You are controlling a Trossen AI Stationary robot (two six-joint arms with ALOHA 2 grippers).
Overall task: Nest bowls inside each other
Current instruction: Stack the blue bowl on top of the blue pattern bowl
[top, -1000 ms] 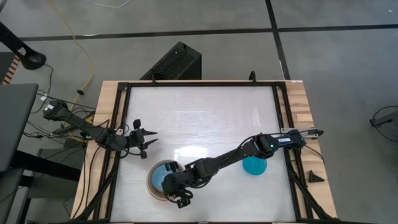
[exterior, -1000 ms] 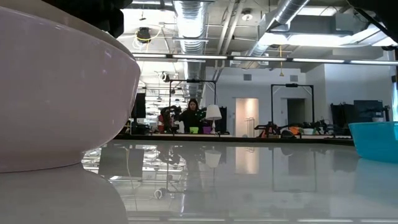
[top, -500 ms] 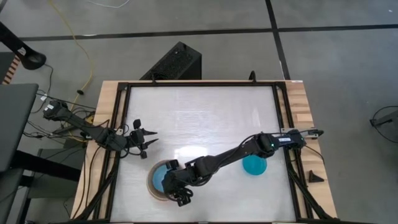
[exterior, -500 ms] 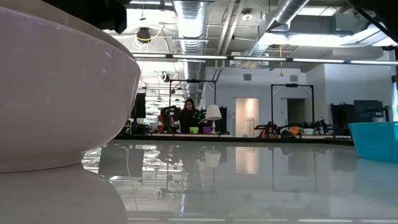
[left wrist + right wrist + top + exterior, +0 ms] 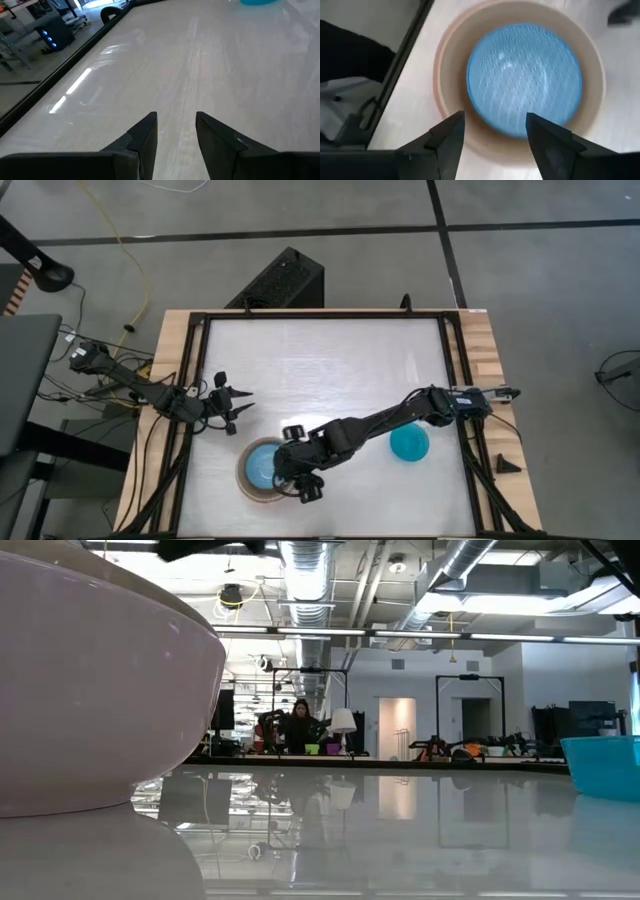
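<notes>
A stack of nested bowls point(image 5: 262, 472) stands near the table's front edge, left of centre. The small light blue bowl point(image 5: 524, 77) sits inside a grey-beige bowl point(image 5: 597, 80), and a pink rim point(image 5: 436, 95) shows outside that. The low view shows the stack's pale outer wall point(image 5: 100, 690). A bright teal bowl point(image 5: 410, 444) stands alone to the right on its base. My right gripper point(image 5: 288, 468) hangs open above the stack's right side, touching nothing. My left gripper point(image 5: 238, 405) waits open at the table's left.
The black frame rail point(image 5: 190, 410) runs along the table's left edge, close to the stack. The middle and far part of the white tabletop point(image 5: 330, 370) is bare. A person stands far off in the room point(image 5: 298, 725) behind the table.
My right gripper has opened over the light blue bowl and let it go. It has then risen and drawn back a little toward the table's right. The light blue bowl stays seated in the stack.
</notes>
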